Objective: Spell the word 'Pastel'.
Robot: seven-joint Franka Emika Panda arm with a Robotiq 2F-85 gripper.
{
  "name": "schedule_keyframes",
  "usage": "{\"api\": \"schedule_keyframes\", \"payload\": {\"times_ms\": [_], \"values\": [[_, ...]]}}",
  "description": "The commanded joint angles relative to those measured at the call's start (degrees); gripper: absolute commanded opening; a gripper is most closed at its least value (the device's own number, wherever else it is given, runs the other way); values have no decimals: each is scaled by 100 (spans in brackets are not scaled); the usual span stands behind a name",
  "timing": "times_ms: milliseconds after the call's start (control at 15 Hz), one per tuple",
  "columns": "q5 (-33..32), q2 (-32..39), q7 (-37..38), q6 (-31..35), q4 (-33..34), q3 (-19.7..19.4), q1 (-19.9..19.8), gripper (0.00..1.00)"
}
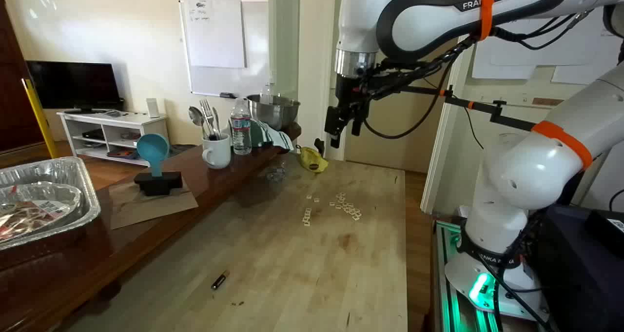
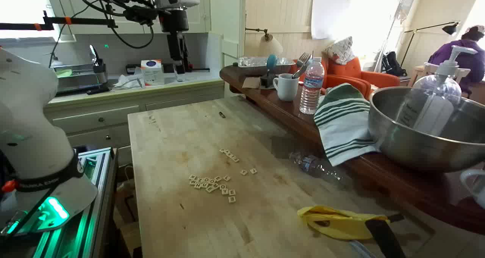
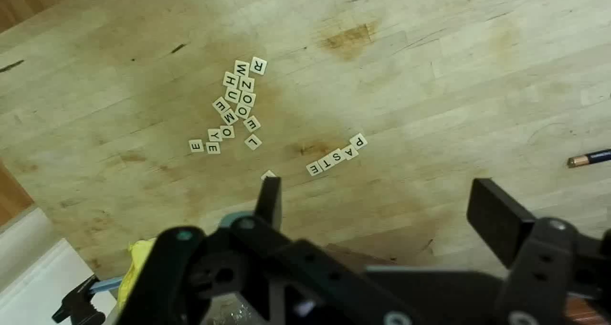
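My claw is spread: its two fingers stand wide apart in the wrist view. In both exterior views I hold it well above the wooden table, fingertips down.

Word row: five tiles lie face up on the table in a slanting line. From the P tile to the E tile they read P, A, S, T, E.

L tile: lies face up, apart from the word row, at the edge of the tile cluster. The tile cluster includes R, W, H, Z, U, O, M and Y; several of its members touch.

Partly hidden tile: one of my fingers covers most of it; I cannot read its letter. In an exterior view, two loose tiles lie near the E end of the word row.

Surroundings: a battery lies on the table, well apart from the word row. A clear bottle lies on its side near the dark counter.
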Motion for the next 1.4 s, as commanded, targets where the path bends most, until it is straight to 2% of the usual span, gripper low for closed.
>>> {"api": "schedule_keyframes", "payload": {"times_ms": [0,400,533,800,1000,1200,1333], "values": [[-44,14,37,-17,13,-65,77,100],[-107,95,83,10,-24,-84,-2,100],[-206,178,34,23,-249,-297,-189,100],[-636,160,-220,621,-891,-697,-467,100],[-770,246,-1319,1545,-1350,-1190,-357,100],[-563,493,-2458,2449,-1646,-1716,-251,100],[-244,823,-3277,2795,-1541,-2126,-57,100]]}}
